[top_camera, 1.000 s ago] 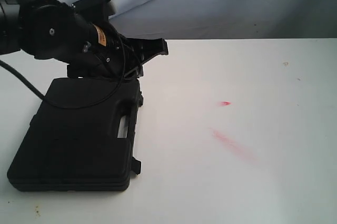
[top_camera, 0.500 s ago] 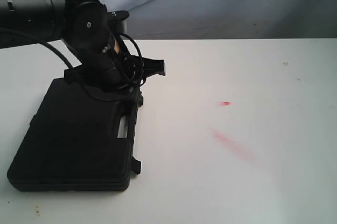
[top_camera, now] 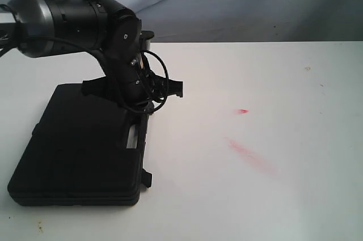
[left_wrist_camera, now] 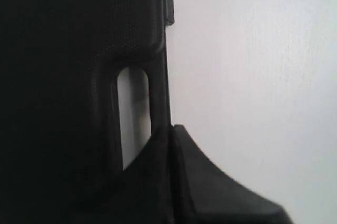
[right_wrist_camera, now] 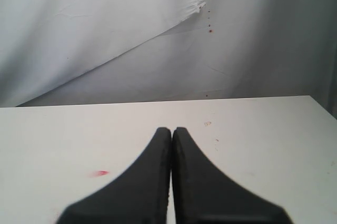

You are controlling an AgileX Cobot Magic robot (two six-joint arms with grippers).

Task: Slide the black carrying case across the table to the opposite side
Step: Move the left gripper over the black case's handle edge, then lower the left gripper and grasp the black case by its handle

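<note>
The black case (top_camera: pixel 79 150) lies flat at the left of the white table (top_camera: pixel 266 76), its cut-out handle (top_camera: pixel 133 136) facing the middle. My left arm (top_camera: pixel 108 31) bends down over the case's far end. My left gripper (left_wrist_camera: pixel 171 128) is shut and empty, with its tips over the case's handle-side edge, beside the cut-out handle (left_wrist_camera: pixel 132 113). Whether the tips touch the case I cannot tell. One small latch (left_wrist_camera: pixel 169 3) shows further along that edge. My right gripper (right_wrist_camera: pixel 171 129) is shut on nothing, above bare table, away from the case.
Red smears (top_camera: pixel 249 155) and a small red spot (top_camera: pixel 243 111) mark the table right of the case. A wrinkled grey-white cloth backdrop (top_camera: pixel 255 3) hangs behind the table's far edge. A few dark specks (top_camera: pixel 307 68) lie at the far right.
The left arm has swung down and turned. Its gripper, which already pointed down above the case's far end, now points down at the handle-side edge. The case has not moved.
</note>
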